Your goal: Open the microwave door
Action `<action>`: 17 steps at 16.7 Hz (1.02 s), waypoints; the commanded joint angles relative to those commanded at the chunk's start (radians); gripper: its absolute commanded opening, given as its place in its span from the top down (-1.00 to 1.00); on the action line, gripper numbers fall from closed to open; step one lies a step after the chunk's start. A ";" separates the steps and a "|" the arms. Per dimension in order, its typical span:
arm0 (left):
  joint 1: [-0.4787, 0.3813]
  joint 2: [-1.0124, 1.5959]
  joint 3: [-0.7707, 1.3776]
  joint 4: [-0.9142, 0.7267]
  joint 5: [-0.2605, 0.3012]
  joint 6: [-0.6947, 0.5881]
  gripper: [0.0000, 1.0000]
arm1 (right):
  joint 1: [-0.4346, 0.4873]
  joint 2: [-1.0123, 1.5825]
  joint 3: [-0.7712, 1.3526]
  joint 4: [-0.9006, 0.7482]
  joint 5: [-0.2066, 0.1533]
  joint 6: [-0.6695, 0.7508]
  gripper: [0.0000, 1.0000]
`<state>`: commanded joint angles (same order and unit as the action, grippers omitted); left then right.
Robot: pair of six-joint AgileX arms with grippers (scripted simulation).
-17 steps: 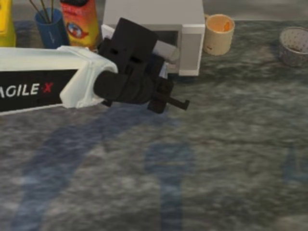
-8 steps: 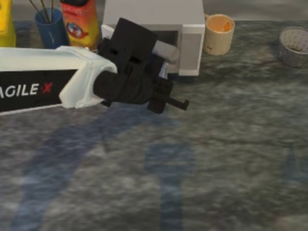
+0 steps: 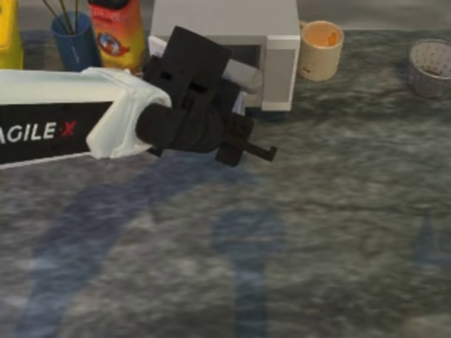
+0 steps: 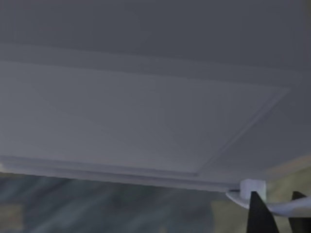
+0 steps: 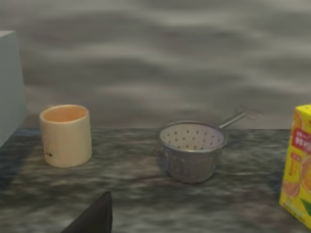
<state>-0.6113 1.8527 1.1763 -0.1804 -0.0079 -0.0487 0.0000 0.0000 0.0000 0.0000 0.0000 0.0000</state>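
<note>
The silver-grey microwave point(image 3: 225, 21) stands at the back middle of the table. Its door point(image 3: 243, 70) is swung a little out from the front, mostly hidden under my left arm point(image 3: 190, 91). In the left wrist view the door panel point(image 4: 136, 116) fills the picture. My left gripper point(image 4: 278, 213) is shut on the pale bar handle point(image 4: 291, 206), one dark fingertip point(image 4: 257, 216) on each side of it. My right arm is out of the top view; its wrist view shows one dark finger point(image 5: 92, 218).
A beige cup point(image 3: 320, 49) stands just right of the microwave and a metal strainer point(image 3: 431, 67) farther right. A blue pen holder point(image 3: 74, 39), an orange carton point(image 3: 116, 32) and a yellow box point(image 3: 8, 35) stand to the left. A yellow juice box point(image 5: 299, 165) shows in the right wrist view.
</note>
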 joint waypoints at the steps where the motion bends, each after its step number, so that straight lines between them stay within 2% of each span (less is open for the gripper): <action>1: 0.000 0.000 0.000 0.000 0.000 0.000 1.00 | 0.000 0.000 0.000 0.000 0.000 0.000 -1.00; 8: 0.000 0.000 0.000 0.000 0.000 0.000 1.00 | 0.000 0.000 0.000 0.000 0.000 0.000 -1.00; 17: 0.018 -0.023 -0.030 0.006 0.042 0.049 1.00 | 0.000 0.000 0.000 0.000 0.000 0.000 -1.00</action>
<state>-0.5928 1.8296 1.1463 -0.1744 0.0343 0.0003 0.0000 0.0000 0.0000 0.0000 0.0000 0.0000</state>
